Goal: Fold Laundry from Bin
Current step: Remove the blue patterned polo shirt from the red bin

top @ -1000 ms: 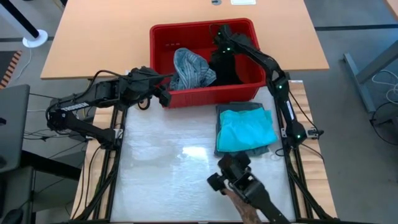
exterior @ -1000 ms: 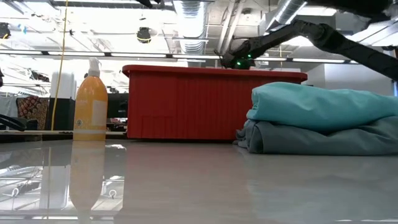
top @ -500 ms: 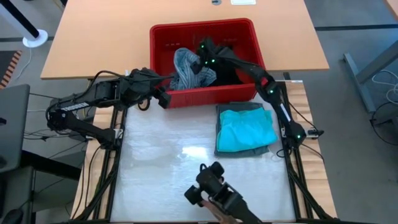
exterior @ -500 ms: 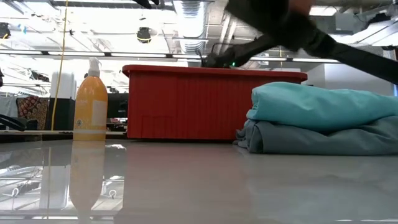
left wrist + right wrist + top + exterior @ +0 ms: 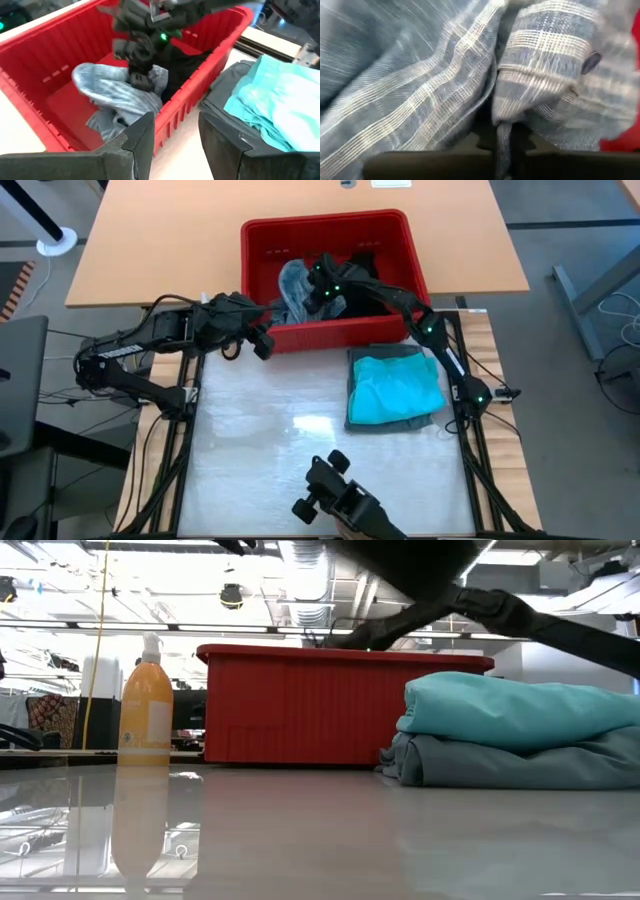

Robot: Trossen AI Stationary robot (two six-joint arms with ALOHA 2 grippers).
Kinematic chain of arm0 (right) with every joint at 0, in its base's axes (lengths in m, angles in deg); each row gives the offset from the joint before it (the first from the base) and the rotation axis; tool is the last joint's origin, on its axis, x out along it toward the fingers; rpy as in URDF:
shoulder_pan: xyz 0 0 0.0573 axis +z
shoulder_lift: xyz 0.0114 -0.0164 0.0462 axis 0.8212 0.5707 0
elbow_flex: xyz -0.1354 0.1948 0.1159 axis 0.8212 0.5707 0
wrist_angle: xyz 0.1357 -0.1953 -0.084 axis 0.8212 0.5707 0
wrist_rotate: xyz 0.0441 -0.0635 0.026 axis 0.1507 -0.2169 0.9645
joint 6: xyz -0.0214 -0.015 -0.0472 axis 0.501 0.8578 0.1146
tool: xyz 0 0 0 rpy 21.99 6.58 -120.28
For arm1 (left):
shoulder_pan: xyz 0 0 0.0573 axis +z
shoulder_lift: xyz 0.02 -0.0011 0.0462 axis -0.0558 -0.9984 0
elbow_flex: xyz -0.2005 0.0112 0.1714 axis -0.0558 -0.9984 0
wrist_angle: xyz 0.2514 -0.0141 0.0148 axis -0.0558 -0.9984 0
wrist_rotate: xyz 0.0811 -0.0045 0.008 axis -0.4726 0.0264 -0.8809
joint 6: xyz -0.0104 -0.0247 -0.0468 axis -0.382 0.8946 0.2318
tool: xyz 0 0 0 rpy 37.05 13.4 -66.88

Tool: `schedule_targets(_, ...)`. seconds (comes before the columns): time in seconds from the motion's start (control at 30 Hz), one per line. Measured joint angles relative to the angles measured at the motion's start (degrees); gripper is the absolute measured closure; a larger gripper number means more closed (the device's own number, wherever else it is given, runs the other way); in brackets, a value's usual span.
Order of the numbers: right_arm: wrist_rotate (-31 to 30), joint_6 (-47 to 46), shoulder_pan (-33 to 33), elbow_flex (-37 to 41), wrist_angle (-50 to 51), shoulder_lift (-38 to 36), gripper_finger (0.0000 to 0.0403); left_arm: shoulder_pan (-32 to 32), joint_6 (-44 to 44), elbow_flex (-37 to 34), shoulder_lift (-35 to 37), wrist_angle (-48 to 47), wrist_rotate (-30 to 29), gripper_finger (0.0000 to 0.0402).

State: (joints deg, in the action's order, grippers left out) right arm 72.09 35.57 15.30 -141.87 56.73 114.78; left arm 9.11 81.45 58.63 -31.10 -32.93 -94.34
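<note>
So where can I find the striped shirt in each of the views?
High view: the striped shirt lies inside the red bin, left half.
Low view: not visible; the bin wall hides it.
Left wrist view: picture centre-left, in the bin, under the right hand.
Right wrist view: it fills the frame.
Shared landmark: the red bin.

The high camera looked straight down on the whole table [image 5: 250, 450], with the red bin [image 5: 258, 238] at its far edge. The low camera sat at table-top level, facing level across the table [image 5: 300, 840] toward the bin [image 5: 290, 705] and the room behind it. The left wrist camera looked past its own pincer [image 5: 175, 145] down into the bin [image 5: 200, 95] from just beside its near wall. The right wrist camera sat very close, inside the bin, filled by the striped shirt [image 5: 445, 70]. All four views shared the bin.
</note>
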Motion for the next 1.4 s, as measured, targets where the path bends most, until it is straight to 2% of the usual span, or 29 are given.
schedule_targets(0.2,0.9,-0.8,-0.7,-0.1,-7.5,-9.9,0.0373,-4.2,-4.7,0.1,1.8,1.7,-0.3,0.0258)
schedule_targets(0.4,1.2,-3.2,0.5,0.0,-19.1,-23.2,0.0373,-7.3,-11.3,0.1,2.2,1.7,-0.8,0.0258)
schedule_targets(0.63,3.9,-9.5,5.0,-0.1,-31.7,-37.6,0.0373,-7.0,-24.4,0.0,3.3,5.6,5.3,0.0258)
schedule_targets(0.73,5.5,-10.4,8.9,-0.1,-35.4,-43.3,0.0373,-6.4,-26.9,0.0,3.6,8.7,7.5,0.0258)
schedule_targets(0.9,9.1,-10.3,18.4,-0.1,-38.7,-51.4,0.0373,-6.2,-24.8,0.0,4.2,14.5,11.9,0.0258)
schedule_targets(1.07,13.1,-10.4,32.9,-0.1,-40.5,-56.2,0.0373,-6.2,-18.7,0.0,4.4,16.2,13.9,0.0258)
schedule_targets(1.2,13.0,-9.2,44.2,-0.1,-34.5,-58.7,0.0370,-6.4,-11.7,0.0,4.1,19.4,13.8,0.0258)
schedule_targets(1.4,-2.0,-0.6,57.4,-0.1,-20.2,-61.2,0.0372,-10.2,-0.7,0.0,2.7,20.4,13.8,0.0258)
